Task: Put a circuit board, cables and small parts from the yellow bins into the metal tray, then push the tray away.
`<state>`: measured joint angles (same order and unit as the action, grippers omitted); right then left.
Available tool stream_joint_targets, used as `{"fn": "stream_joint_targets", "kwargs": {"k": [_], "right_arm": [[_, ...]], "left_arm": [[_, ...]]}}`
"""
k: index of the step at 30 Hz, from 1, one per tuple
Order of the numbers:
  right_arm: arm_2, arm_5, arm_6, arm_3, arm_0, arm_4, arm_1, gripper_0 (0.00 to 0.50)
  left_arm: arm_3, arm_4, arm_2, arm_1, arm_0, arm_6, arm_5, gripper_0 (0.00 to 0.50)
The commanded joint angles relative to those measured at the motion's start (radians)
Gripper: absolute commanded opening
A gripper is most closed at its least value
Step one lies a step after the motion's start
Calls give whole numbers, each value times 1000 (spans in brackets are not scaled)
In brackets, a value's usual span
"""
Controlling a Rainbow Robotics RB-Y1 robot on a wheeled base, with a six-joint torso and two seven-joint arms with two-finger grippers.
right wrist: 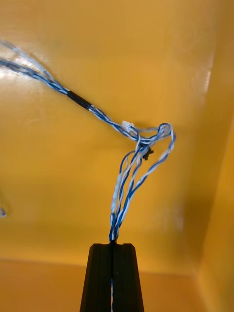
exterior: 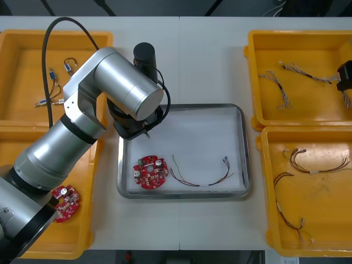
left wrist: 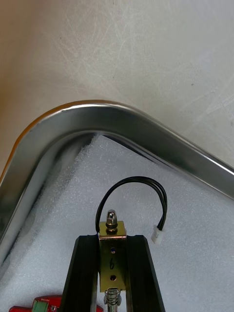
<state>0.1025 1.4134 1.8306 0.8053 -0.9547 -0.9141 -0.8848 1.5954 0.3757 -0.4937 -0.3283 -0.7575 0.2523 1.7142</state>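
My left gripper (left wrist: 112, 240) is shut on a small metal part (left wrist: 111, 225) with a looped black cable (left wrist: 139, 181) and a white plug. It hangs over the white inside of the metal tray (exterior: 242, 148), near the back left corner (left wrist: 97, 113). In the front view the left gripper (exterior: 144, 131) sits under the big silver arm. A red circuit board (exterior: 149, 171) and a thin cable (exterior: 201, 177) lie in the tray. My right gripper (right wrist: 113, 247) is shut on a twisted blue and white cable (right wrist: 129, 183) in the back right yellow bin (exterior: 258, 71), at its right edge (exterior: 345, 77).
Several more blue and white cables (exterior: 278, 88) lie in the back right bin. The front right bin (exterior: 264, 192) holds dark cables (exterior: 316, 162). Small metal parts (exterior: 55, 82) sit in the back left bin, and another red circuit board (exterior: 65, 201) in the front left bin.
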Motion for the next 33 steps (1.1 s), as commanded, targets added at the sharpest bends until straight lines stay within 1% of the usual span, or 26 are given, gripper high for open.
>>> {"fn": "stream_joint_targets", "kwargs": {"k": [1, 2, 3, 4, 5, 6, 7, 8, 10, 12, 13, 17, 18, 19, 23, 26, 27, 30, 33], "right_arm": [[-63, 87, 65, 86, 4, 8, -65, 0], [-73, 130, 67, 120, 4, 12, -69, 0], [-78, 144, 65, 130, 2, 15, -69, 0], [-89, 183, 62, 164, 4, 21, -71, 0], [-95, 196, 62, 173, 2, 23, -71, 0], [-110, 223, 61, 192, 4, 28, -71, 0], [-118, 246, 61, 206, 4, 29, -71, 0], [-122, 257, 61, 213, 4, 31, -71, 0], [-136, 300, 61, 247, 2, 32, -71, 0], [-141, 322, 59, 264, 2, 32, -71, 0], [-144, 338, 58, 281, 4, 32, -71, 0], [-145, 391, 56, 344, 2, 31, -72, 0], [-145, 391, 56, 344, 2, 31, -72, 0], [-145, 411, 53, 373, 4, 31, -71, 0], [-145, 450, 52, 434, 4, 17, -71, 0], [-145, 473, 52, 468, 4, 9, -69, 0], [-145, 483, 52, 485, 4, 8, -68, 0], [-145, 506, 50, 523, 4, 4, -65, 0], [-145, 506, 48, 548, 4, 4, -59, 0]], "left_arm": [[8, -8, -29, 20, -2, -82, -10, 86], [8, -8, -32, 20, -2, -82, -10, 101], [8, -8, -32, 20, -2, -82, -10, 106], [8, -8, -32, 20, -2, -84, -10, 130], [8, -8, -32, 20, 0, -84, -10, 147], [8, -8, -32, 20, -2, -84, -10, 191], [8, -8, -32, 20, -2, -84, -10, 221], [8, -8, -32, 20, -2, -84, -10, 237], [9, -8, -32, 20, -2, -85, -10, 303], [8, -8, -32, 20, -2, -84, -10, 327], [9, -8, -32, 18, -2, -85, -10, 350], [17, -6, -32, 15, -5, -85, 1, 385], [17, -6, -32, 15, -5, -85, 1, 385], [35, -6, -32, 9, -11, -81, 30, 396], [103, 8, -26, -12, -40, -82, 123, 411], [146, 55, -8, -40, -66, -84, 179, 424], [156, 86, 10, -54, -82, -81, 205, 431], [178, 181, 75, -90, -123, -77, 206, 438], [181, 247, 116, -121, -161, -81, 206, 451]]}}
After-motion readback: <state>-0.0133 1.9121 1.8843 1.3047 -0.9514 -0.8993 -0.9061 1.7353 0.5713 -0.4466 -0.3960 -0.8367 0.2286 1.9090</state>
